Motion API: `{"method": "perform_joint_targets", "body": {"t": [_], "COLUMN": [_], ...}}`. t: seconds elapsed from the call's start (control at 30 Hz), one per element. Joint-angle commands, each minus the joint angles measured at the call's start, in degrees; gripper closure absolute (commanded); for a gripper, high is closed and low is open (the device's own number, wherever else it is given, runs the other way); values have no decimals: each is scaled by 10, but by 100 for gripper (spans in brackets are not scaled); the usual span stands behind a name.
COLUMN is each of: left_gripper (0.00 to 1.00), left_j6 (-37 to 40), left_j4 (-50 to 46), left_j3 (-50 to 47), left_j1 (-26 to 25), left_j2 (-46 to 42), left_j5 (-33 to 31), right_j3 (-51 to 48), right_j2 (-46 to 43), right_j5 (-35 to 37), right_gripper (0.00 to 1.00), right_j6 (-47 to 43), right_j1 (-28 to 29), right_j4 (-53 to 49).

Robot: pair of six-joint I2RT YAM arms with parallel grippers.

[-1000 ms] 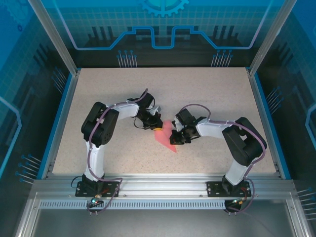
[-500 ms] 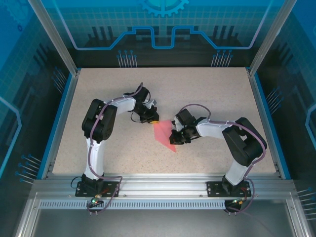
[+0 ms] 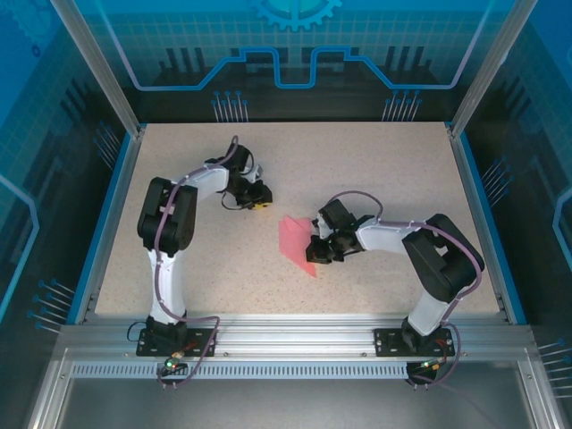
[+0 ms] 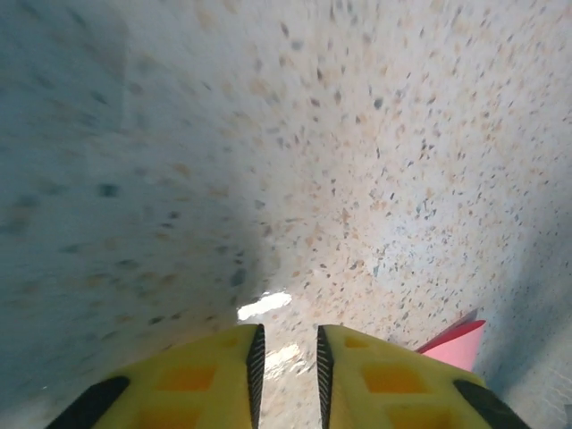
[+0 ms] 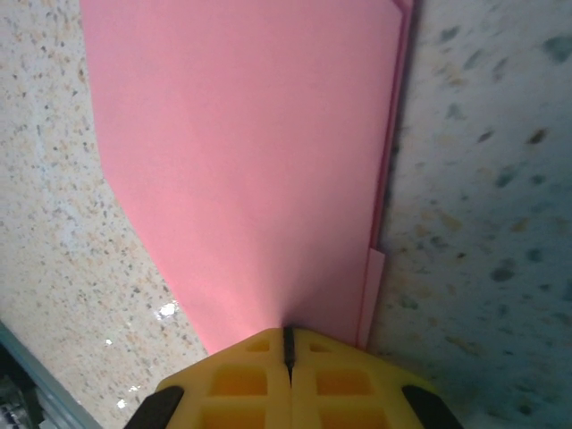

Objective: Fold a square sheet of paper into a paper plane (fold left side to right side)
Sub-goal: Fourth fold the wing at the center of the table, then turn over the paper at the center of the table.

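At the centre of the table (image 3: 375, 170), kept the right gripper (image 3: 315, 251) pressed together on the pink paper (image 3: 295, 239), pinching its edge at three o'clock; from the right wrist, saw the paper fanning away toward twelve, layered along its right side. Pulled the left gripper (image 3: 258, 203) off the paper's top corner within the last second, out toward ten o'clock, well apart from it; parted its fingers (image 4: 375, 375) slightly, with nothing between them, bare table ahead and a pink corner at four o'clock. Probably marked a crease just pressed and released, with further folds left before the folding was finished. Found no brand, label or readable writing anywhere.
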Motion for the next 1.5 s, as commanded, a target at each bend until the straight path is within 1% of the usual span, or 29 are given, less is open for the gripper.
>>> {"method": "perform_joint_targets", "body": {"t": [0.0,0.03,0.17,0.2,0.3,0.4,0.5,0.63,0.83,1.03,1.23,1.47], "left_gripper": [68,66,61,60,56,54,53,52,52,52,53,53], "left_j6": [-7,-15,-54,-66,-84,-97,-119,-130,-139,-141,-144,-146], "left_j4": [-15,-11,20,30,46,54,80,91,96,88,88,85], "left_j3": [-7,-16,-78,-96,-135,-161,-185,-187,-170,-153,-133,-99], "left_j1": [3,3,1,-2,-17,-38,-61,-87,-109,-122,-135,-143], "left_j2": [-74,-87,-135,-144,-162,-168,-165,-143,-108,-80,-60,-44], "left_j5": [-11,-6,29,40,61,64,72,75,70,64,71,83], "right_j3": [-26,-23,-2,3,15,15,5,-17,-46,-60,-69,-96], "right_j2": [12,7,-30,-42,-74,-100,-120,-154,-200,-236,-258,-281], "right_j5": [-3,1,43,57,93,124,134,137,121,109,103,83], "right_gripper": [100,100,88,84,74,63,57,50,46,46,46,43], "right_j6": [34,36,18,8,-23,-46,-59,-59,-57,-54,-55,-44], "right_j1": [28,30,34,34,33,26,14,3,-10,-25,-41,-59], "right_j4": [-16,-10,-15,-23,-45,-65,-67,-43,-17,-22,-33,-24]}}
